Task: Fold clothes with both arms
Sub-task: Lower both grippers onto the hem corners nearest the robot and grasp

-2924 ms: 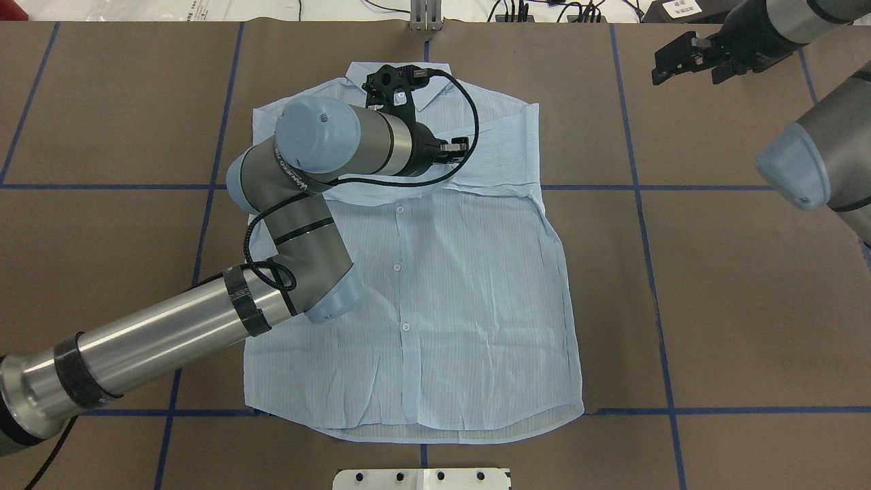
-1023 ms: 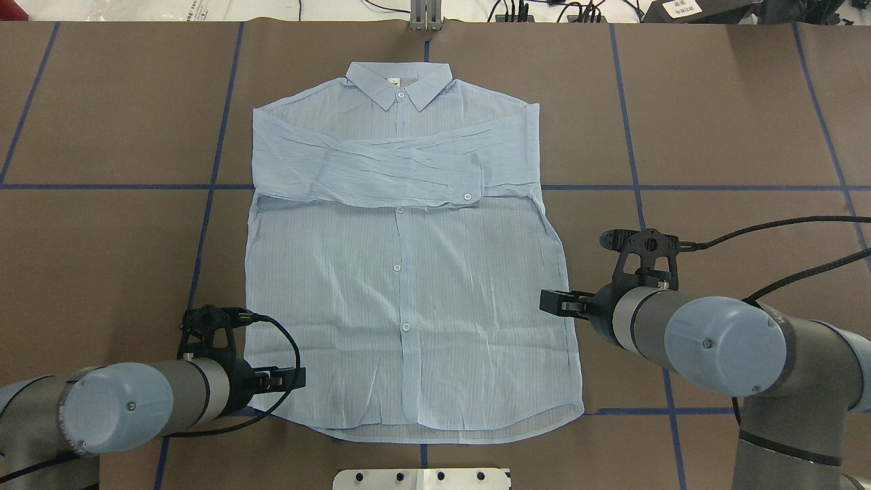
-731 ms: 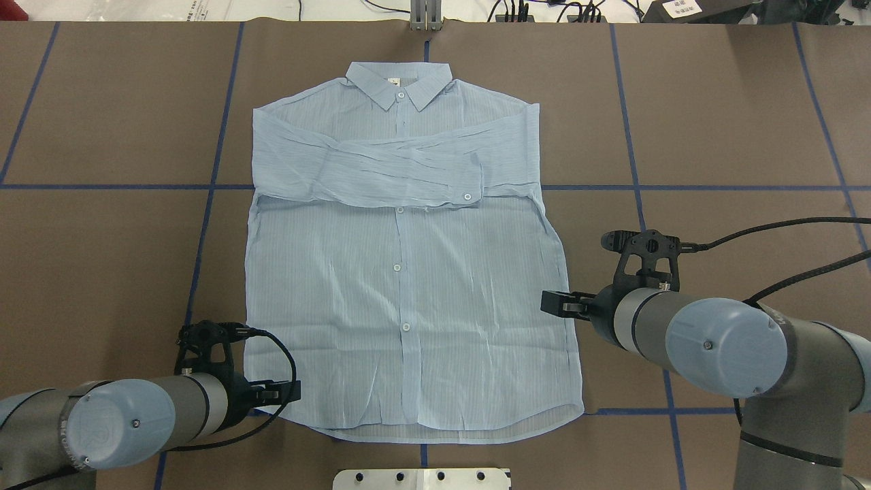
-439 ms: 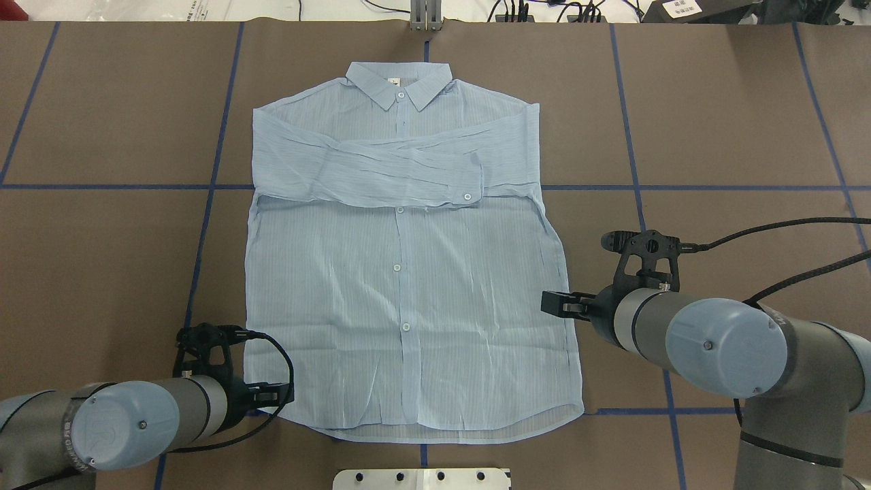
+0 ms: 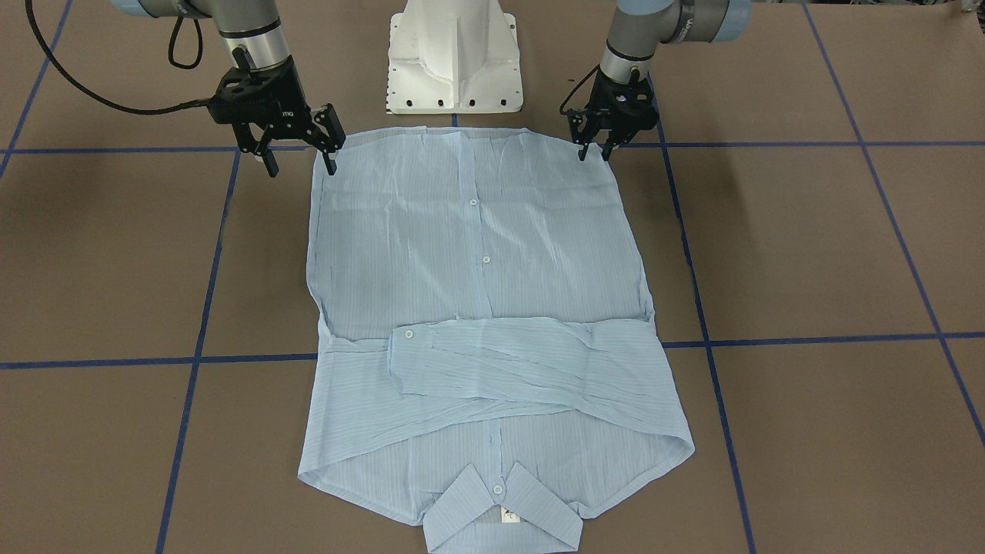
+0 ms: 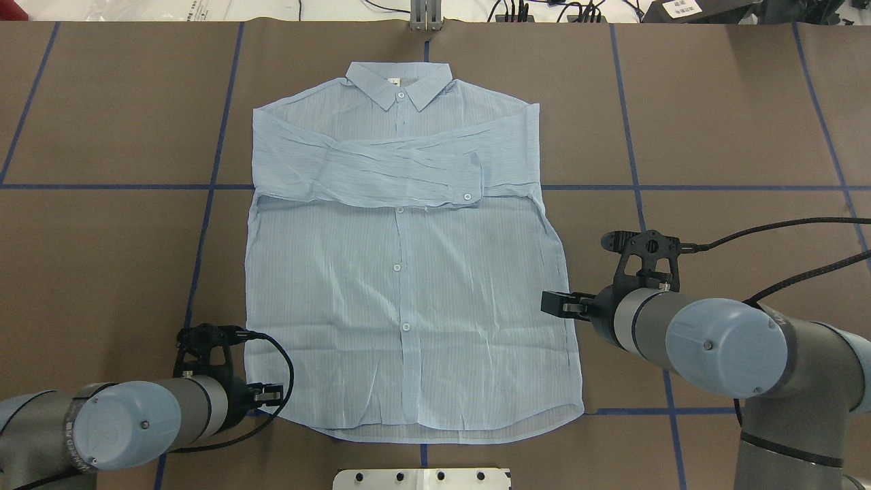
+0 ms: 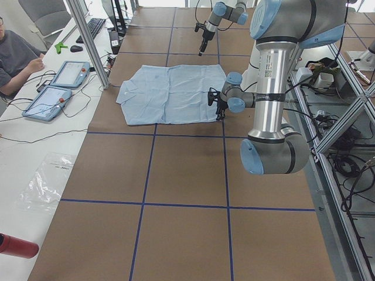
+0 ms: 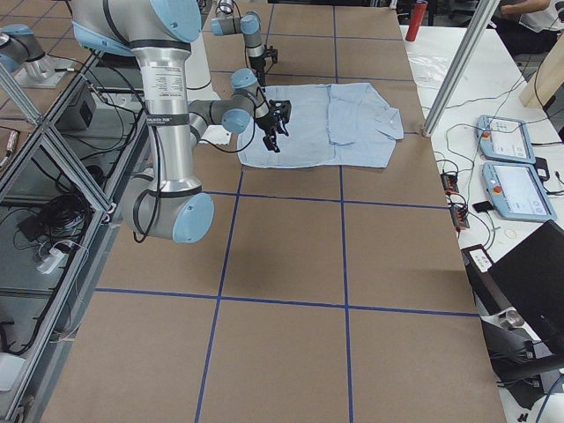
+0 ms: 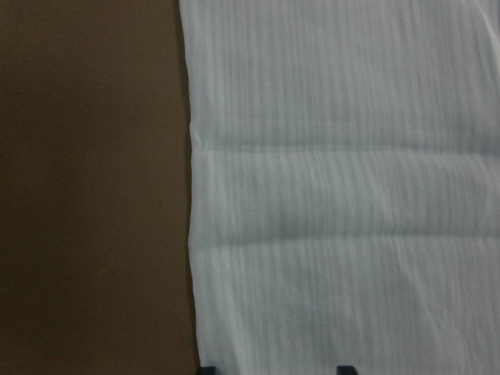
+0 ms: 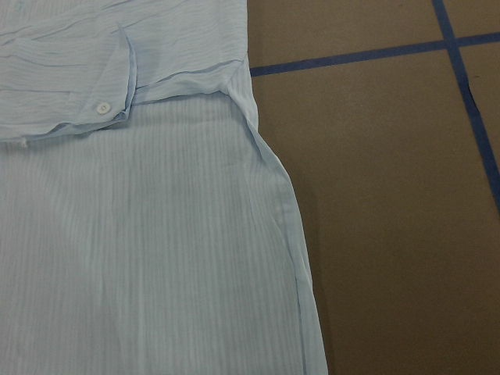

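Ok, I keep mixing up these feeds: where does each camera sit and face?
Front-facing: across the table, facing the robot; shirt, left gripper, right gripper, pedestal.
Overhead: behind the robot, looking down; both arms.
Exterior left: table's left end; left arm nearest.
Exterior right: opposite end; right arm nearest.
Left wrist: down at shirt edge; fingertips show.
Right wrist: down at cuff; no gripper.
Shared: both wrist views show the shirt's edge.
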### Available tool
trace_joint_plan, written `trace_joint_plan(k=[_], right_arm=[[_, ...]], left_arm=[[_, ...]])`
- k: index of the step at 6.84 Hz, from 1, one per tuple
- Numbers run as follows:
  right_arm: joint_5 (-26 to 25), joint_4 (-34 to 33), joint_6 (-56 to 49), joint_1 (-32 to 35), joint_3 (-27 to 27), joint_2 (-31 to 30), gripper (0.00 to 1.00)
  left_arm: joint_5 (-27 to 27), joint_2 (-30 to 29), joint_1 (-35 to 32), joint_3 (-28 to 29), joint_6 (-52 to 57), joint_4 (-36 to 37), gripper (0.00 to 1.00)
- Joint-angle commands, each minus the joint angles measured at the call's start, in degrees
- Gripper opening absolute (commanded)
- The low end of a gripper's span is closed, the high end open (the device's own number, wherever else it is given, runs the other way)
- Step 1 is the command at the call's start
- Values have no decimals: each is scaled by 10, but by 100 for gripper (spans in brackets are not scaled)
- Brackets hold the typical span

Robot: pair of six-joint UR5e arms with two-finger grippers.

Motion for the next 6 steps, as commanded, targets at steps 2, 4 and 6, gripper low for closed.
trace_joint_plan(k=[2, 4, 6], right_arm=[[0, 19, 0, -3, 0, -7, 100], [-4, 151, 1, -17, -2, -97, 100], [-66, 150, 10, -62, -12, -104, 100]], left_arm=[[1, 3, -2, -3, 0, 1, 0], [0, 2, -3, -24, 0, 1, 0], [1, -5, -2, -31, -1, 0, 0]])
